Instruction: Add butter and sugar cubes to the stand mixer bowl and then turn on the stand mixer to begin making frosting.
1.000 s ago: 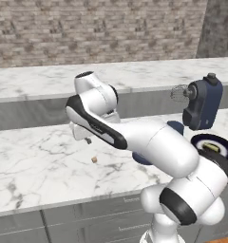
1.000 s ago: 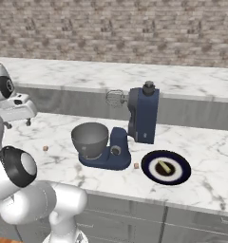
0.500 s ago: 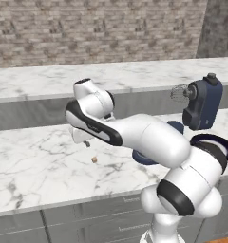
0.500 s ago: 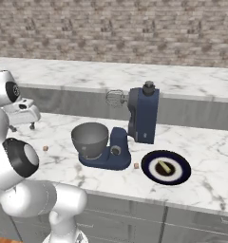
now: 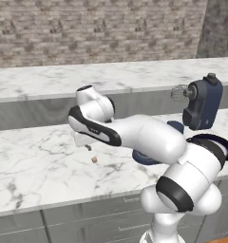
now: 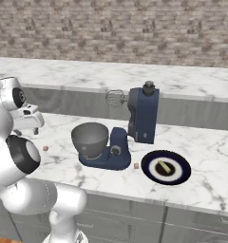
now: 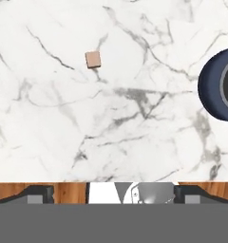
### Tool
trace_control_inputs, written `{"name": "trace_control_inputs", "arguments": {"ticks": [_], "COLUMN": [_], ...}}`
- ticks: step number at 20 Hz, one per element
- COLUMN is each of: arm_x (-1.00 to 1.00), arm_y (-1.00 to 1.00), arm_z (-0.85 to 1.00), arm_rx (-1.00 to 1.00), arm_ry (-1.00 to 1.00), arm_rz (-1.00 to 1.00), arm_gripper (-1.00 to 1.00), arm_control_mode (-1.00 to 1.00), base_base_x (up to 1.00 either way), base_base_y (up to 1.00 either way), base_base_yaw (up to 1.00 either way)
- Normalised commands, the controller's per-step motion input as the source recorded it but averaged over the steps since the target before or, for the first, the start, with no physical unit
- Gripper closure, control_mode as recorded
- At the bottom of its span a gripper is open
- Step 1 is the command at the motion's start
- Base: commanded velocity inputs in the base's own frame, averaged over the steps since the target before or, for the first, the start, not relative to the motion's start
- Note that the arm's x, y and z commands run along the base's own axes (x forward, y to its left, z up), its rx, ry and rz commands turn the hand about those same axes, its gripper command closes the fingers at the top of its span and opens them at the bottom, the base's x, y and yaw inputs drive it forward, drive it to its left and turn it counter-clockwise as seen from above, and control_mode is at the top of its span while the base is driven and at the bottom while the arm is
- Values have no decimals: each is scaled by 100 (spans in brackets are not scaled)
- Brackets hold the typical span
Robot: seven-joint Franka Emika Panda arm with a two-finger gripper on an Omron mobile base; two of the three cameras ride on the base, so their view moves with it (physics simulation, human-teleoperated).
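Gripper (image 5: pixel 87 147) hangs over the table (image 5: pixel 35 166), jaws spread and empty, sugar cube (image 7: pixel 92 60) just off-center below. Stand mixer bowl (image 6: pixel 90 139) sits well right. A sloppy descent could knock that tiny cube away.

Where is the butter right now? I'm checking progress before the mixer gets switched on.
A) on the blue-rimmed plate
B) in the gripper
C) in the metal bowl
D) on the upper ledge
A: the pale yellow butter lies on the plate right of the stand mixer, while the stand mixer bowl looks empty.
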Motion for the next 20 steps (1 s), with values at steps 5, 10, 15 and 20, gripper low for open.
{"name": "trace_control_inputs", "arguments": {"ticks": [5,10,15,20], "arm_x": [0,0,1,11], "arm_y": [-14,-9,0,0], "arm_z": [-28,-26,-23,-17], "arm_rx": [0,0,0,0], "arm_ry": [-1,-1,0,0], "arm_rz": [-8,-7,-4,-3], "arm_gripper": [-100,-100,-100,-100], "arm_control_mode": [-100,-100,-100,-100], "base_base_x": [0,0,0,0], "base_base_y": [0,0,0,0], "base_base_yaw": [0,0,0,0]}}
